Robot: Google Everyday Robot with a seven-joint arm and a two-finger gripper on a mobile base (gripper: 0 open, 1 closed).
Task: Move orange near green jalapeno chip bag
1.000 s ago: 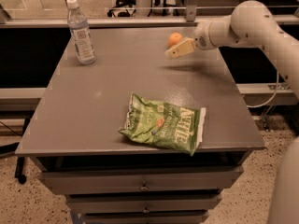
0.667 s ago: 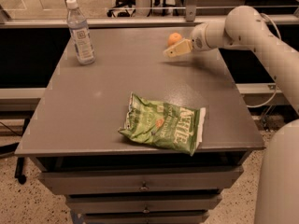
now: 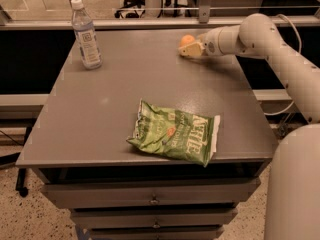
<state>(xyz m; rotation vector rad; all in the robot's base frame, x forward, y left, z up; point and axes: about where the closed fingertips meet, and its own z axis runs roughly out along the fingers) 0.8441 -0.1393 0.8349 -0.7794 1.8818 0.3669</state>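
The orange sits at the far right of the grey table top. My gripper is right at the orange, reaching in from the right on the white arm, and its tip overlaps the fruit's lower side. The green jalapeno chip bag lies flat and crinkled near the table's front edge, well in front of the orange and the gripper, with its white end strip to the right.
A clear water bottle with a white cap stands upright at the far left of the table. Drawers run below the front edge. A rail and glass panel stand behind the table.
The gripper has shifted slightly towards the back of the table, and the arm's elbow has swung left. The chip bag and bottle have not moved.
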